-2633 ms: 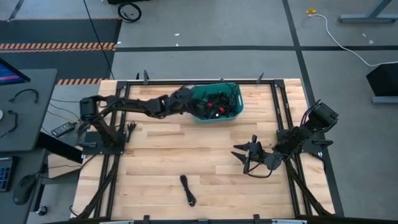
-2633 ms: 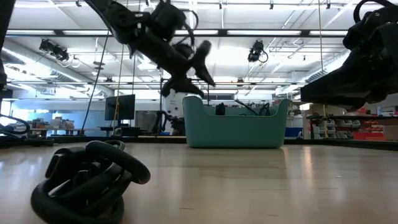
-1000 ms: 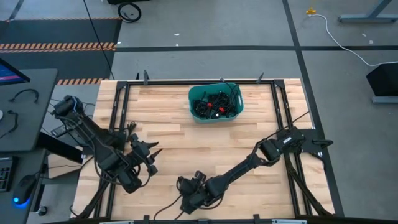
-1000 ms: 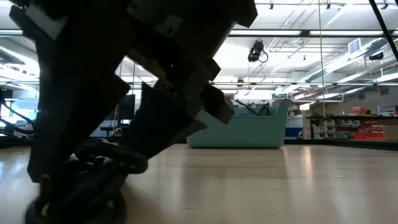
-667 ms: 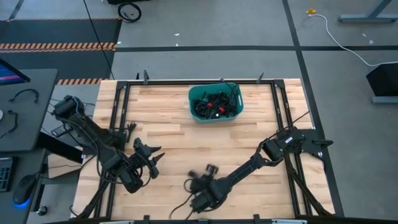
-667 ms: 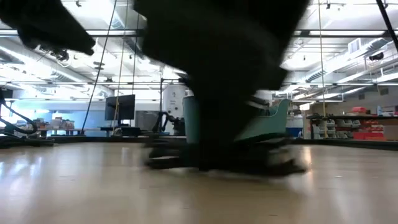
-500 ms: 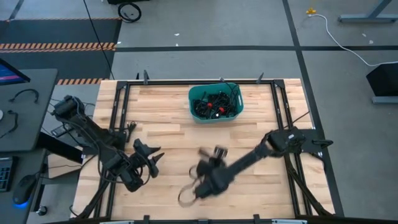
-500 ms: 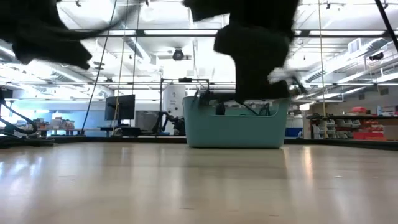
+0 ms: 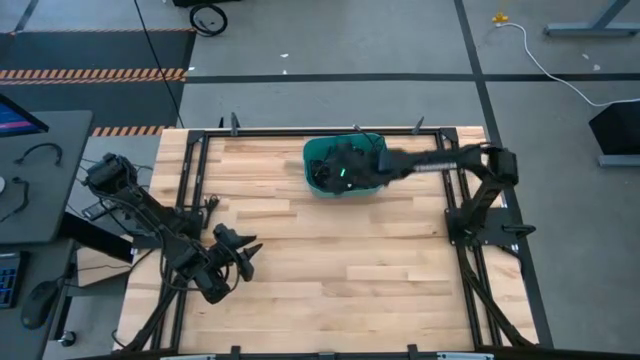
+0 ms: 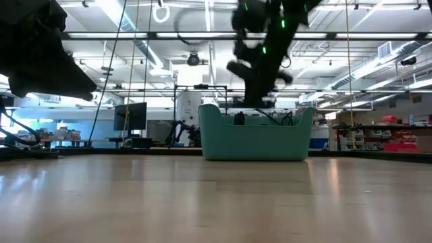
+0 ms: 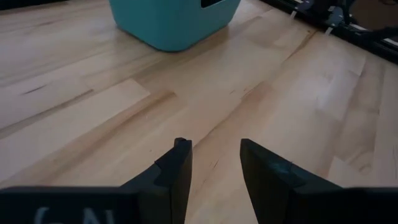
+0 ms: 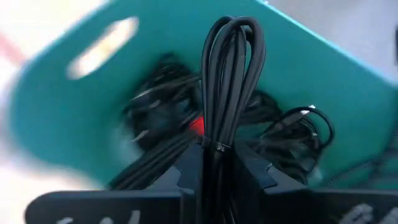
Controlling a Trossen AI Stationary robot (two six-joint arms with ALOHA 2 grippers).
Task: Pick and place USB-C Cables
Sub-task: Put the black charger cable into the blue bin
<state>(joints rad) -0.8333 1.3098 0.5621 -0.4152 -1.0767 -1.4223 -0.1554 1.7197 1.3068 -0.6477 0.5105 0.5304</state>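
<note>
- I am at the placing step: my right gripper (image 12: 219,163) hangs over the teal bin (image 9: 312,160) at the far middle of the bench (image 9: 330,260), its jaws clamped narrow on one looped black USB-C cable (image 12: 229,74)
- The wrist view shows that cable's folded loop standing up from between my jaws, with the bin's open mouth right behind it
- The other cables (image 12: 292,137) lie tangled in the bin, and a spot of red (image 12: 196,126) among them is probably a tie
- From table height the right gripper (image 10: 260,47) is above the bin's rim (image 10: 256,115), not down inside it
- I judge the next move to be a short descent or a plain release: open the jaws while the loop is centred over the mouth, so no strand drapes over the wall
- I see no cable left on the bare wood in the overhead view, so this may be the last one to place, though I cannot be sure
- My left gripper (image 9: 238,258) waits low over the near left of the bench, jaws parted and holding nothing, with only wood between its fingertips (image 11: 180,163)
- Writing: pale letters run along the casing at the bottom edge of both wrist views, cut off and too blurred to read; I can make out no brand or label on the bin or the cables
</note>
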